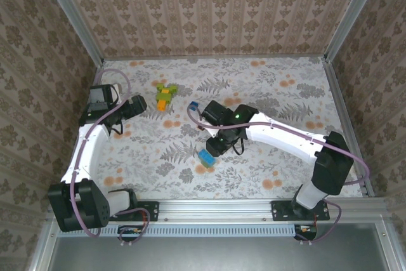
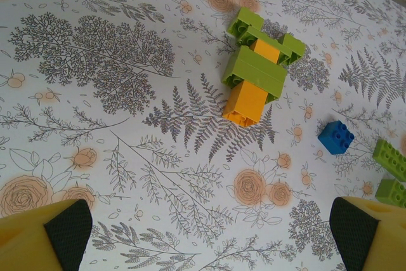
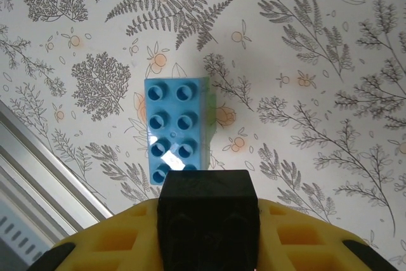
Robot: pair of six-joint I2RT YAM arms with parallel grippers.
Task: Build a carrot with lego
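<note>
Right wrist: right gripper (image 3: pixel 206 211) hangs over the light blue brick (image 3: pixel 179 128) by the near edge of the table (image 3: pixel 317 61). Its fingers are closed, but I can't tell whether they're on something. The left gripper (image 2: pixel 212 230) is spread wide.

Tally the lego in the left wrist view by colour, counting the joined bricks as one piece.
Joined green-and-orange piece: 1
Dark blue brick: 1
Light green bricks, cut off at the right edge: 2
Total: 4
</note>
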